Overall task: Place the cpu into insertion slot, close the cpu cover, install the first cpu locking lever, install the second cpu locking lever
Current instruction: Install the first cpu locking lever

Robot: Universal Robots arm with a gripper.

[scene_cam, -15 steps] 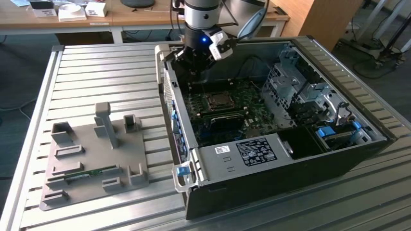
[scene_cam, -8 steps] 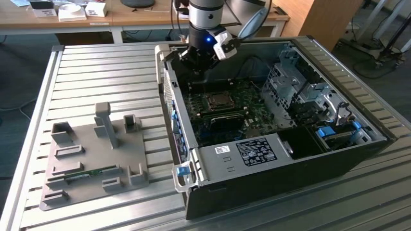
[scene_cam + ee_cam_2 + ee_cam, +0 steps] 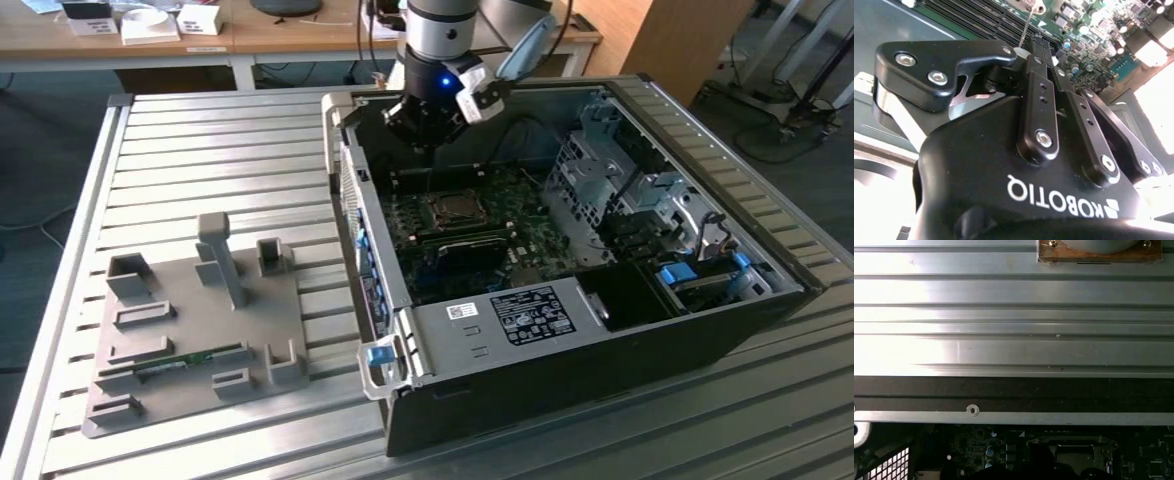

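The open computer case [image 3: 400, 330] lies on its side on the slatted table. On its motherboard [image 3: 534, 235] sits the socket with the cpu [image 3: 457, 207], a small grey square in its middle. The cpu cover [image 3: 1074, 444] shows as a silvery frame lying around the socket opening. My gripper [image 3: 427, 138] hangs inside the case near its back wall, above and behind the socket. In the second wrist view the gripper [image 3: 1029, 46] has its fingertips together. A thin metal lever rod [image 3: 1027, 25] runs from the tips toward the board; it is not gripped.
A drive cage [image 3: 627, 190] fills the case on the exterior view's right. A labelled metal box [image 3: 527, 315] sits at the case's front. A grey fixture plate [image 3: 200, 330] with posts and a memory stick lies on the exterior view's left. A wooden desk [image 3: 267, 35] stands behind.
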